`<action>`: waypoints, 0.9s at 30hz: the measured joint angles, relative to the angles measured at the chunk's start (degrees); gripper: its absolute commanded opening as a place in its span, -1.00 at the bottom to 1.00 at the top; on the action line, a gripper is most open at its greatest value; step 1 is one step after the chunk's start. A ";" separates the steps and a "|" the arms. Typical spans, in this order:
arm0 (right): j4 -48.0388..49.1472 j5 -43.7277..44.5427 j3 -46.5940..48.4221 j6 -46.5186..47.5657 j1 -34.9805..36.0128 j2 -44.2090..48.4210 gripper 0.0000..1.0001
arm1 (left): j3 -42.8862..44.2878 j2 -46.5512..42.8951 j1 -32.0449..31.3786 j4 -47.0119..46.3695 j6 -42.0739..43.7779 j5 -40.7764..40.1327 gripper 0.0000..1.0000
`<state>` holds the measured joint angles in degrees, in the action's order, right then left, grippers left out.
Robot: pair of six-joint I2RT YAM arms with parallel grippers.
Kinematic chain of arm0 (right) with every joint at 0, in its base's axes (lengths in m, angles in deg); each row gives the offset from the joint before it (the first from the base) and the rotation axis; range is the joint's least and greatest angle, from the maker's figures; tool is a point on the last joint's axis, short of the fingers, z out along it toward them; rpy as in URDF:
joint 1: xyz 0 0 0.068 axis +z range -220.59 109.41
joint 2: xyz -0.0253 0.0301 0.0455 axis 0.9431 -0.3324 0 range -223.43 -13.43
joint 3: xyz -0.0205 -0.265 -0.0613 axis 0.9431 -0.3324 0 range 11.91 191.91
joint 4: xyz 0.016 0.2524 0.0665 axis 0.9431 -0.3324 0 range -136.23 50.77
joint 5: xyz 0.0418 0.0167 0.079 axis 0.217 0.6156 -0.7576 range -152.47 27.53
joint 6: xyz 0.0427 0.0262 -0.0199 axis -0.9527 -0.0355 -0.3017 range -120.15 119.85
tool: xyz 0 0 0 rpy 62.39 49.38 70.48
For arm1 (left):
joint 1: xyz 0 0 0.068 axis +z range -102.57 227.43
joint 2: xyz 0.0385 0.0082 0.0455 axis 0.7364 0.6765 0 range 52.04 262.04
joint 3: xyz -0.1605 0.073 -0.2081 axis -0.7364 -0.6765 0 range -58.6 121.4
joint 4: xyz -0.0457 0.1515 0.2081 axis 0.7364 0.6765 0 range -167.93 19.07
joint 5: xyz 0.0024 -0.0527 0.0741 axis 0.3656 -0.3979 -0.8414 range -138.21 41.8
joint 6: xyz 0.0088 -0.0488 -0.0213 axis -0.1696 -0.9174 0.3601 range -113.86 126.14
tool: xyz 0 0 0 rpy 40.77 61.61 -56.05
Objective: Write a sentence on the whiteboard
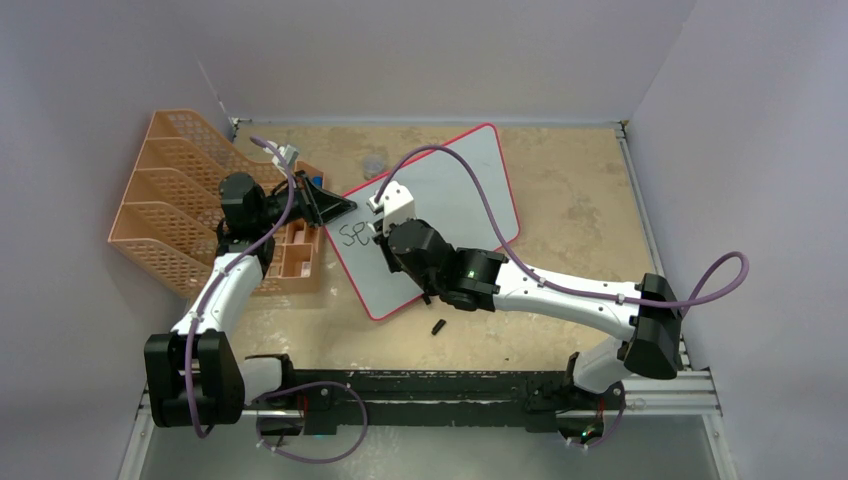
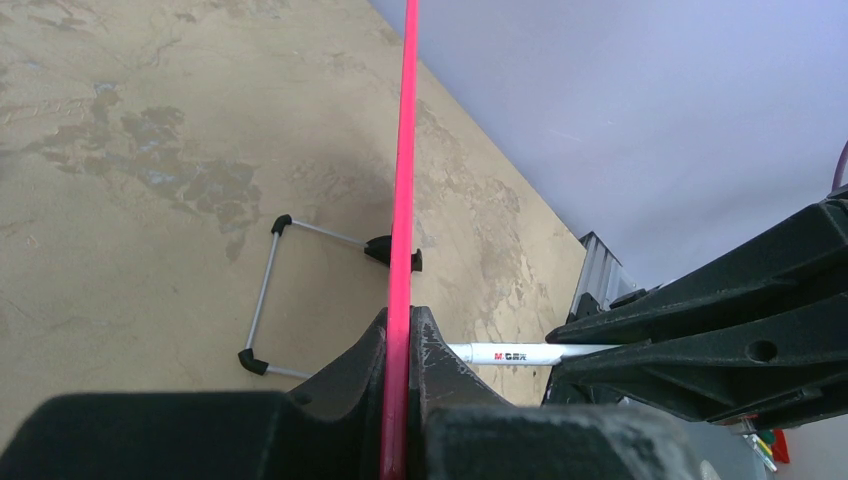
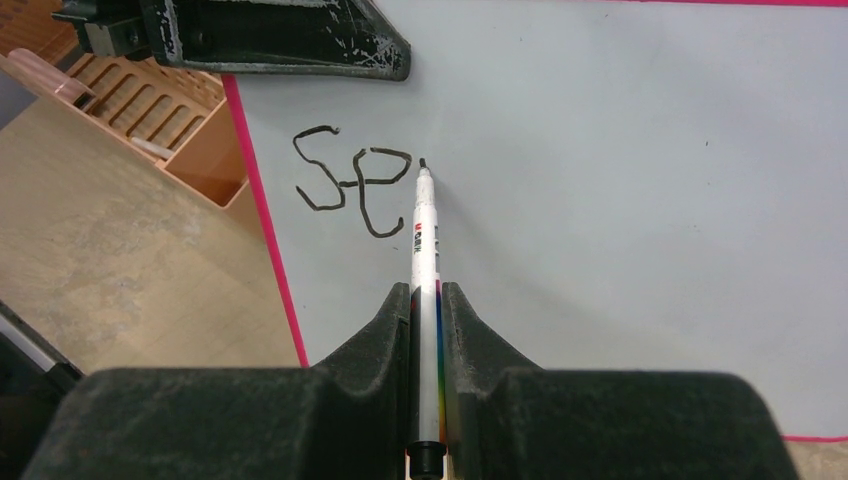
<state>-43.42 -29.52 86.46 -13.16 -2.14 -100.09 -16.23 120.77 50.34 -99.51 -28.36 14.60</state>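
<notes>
The whiteboard (image 3: 620, 200) looks smooth, the rack (image 1: 160, 220) plastic.

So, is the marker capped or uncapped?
Uncapped: the marker shows a bare dark tip beside the written letters on the whiteboard.

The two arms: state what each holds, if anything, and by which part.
Right fingers grip the marker around its rear barrel. Left fingers pinch the whiteboard by its red frame edge.

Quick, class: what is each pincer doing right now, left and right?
Left pincer: closed on the whiteboard edge.
Right pincer: closed, holding the marker.
</notes>
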 measured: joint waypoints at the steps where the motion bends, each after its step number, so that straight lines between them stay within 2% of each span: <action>1: -0.24 0.00 0.00 -0.07 0.00 0.00 -1.00 | 0.00 0.00 0.00 0.00 0.00 0.00 -1.00; 27: -6.27 -1.18 0.00 -2.27 0.00 0.04 -1.00 | 0.00 0.04 0.00 0.02 0.00 -0.04 -1.00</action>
<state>-49.69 -30.70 86.46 -15.43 -2.14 -100.04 -16.23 120.81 50.34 -99.49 -28.36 14.56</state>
